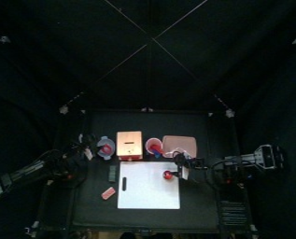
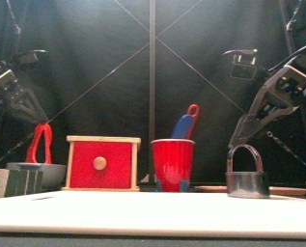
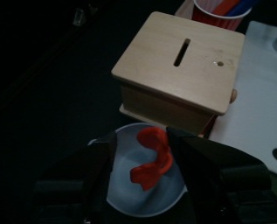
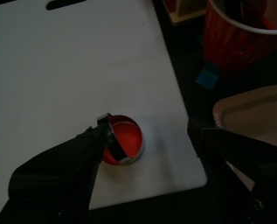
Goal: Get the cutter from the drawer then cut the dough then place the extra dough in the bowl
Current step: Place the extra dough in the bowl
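**Status: all three steps appear done; only clearing away is left**

Left gripper (image 3: 155,156): the jaws are spread and hang directly over the blue-grey bowl (image 3: 123,188). A strip of red dough (image 3: 154,164) stands between them with its lower end inside the bowl. It seems to touch the right-hand jaw at its tip, though the wrist view does not settle this. In the front view the strip rises well above the bowl's rim.

Right gripper (image 4: 150,136): the jaws are spread wide and hold nothing. The cutter (image 4: 120,142) sits between them, nearer one jaw, on the white cutting board (image 4: 71,79). It lies at about 2 o'clock from the board's middle. A red disc of dough (image 4: 125,138) fills its ring, and its wire handle stands upright in the front view.

Outward, reading from the board's middle:
- wooden box (image 3: 176,70) at 11 o'clock, its red drawer front (image 2: 101,164) flush, so apparently closed
- bowl at 11 o'clock, just beside the box
- red cup (image 2: 172,162) at about 12 to 1 o'clock
- pink tray (image 1: 179,144) at 1 o'clock

Assessment: the cutter is out of the drawer, the disc is cut, and the extra dough is in the bowl. What probably remains is to confirm the strip is released and settles fully inside. Lifting the cutter off the disc may also be wanted.
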You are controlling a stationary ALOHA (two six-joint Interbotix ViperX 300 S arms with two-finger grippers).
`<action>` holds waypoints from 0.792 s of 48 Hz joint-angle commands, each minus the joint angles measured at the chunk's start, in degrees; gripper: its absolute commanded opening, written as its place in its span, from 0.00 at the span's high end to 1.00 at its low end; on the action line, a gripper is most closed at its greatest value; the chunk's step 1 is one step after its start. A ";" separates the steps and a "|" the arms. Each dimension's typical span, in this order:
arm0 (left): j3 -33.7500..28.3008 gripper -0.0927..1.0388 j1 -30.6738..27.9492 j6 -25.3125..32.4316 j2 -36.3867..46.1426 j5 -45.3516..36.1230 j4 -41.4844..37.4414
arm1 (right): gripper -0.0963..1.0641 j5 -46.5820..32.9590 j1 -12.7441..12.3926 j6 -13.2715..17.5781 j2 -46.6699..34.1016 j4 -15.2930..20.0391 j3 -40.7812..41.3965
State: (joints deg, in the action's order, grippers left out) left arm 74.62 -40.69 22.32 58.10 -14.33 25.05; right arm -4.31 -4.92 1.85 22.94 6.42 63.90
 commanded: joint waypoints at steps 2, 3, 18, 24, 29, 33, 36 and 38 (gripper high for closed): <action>-0.53 0.16 -2.46 -0.09 -0.26 0.18 7.03 | 0.04 -0.18 -0.18 0.00 0.44 0.09 -1.23; -0.53 0.16 -2.64 0.00 -0.18 0.09 8.00 | 0.04 -0.18 -0.18 0.00 0.44 0.09 -1.23; -0.26 0.16 -2.64 0.53 -0.18 -0.97 11.60 | 0.04 -0.18 -0.18 -0.09 0.44 -0.44 -1.41; -1.58 0.16 -1.93 0.70 -0.26 0.00 5.10 | 0.04 -0.18 -0.18 -0.18 0.44 -1.49 -2.29; -3.25 0.16 0.35 0.88 -0.18 0.79 1.49 | 0.04 -0.18 -0.26 -0.18 0.62 -2.37 -3.08; -4.22 0.16 2.90 0.88 -0.18 2.55 -2.99 | 0.04 -0.26 -0.44 -0.18 1.32 -3.08 -3.87; -4.48 0.16 5.54 0.88 -0.18 3.96 -6.77 | 0.04 -0.26 -1.23 -0.09 1.76 -3.16 -3.69; -4.48 0.16 7.47 0.79 -0.18 4.57 -8.88 | 0.04 -0.26 -1.76 -0.09 2.02 -3.16 -3.34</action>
State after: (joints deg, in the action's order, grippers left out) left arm 71.98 -35.77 23.12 58.10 -11.16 19.34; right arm -4.31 -5.71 1.76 23.73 3.25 61.35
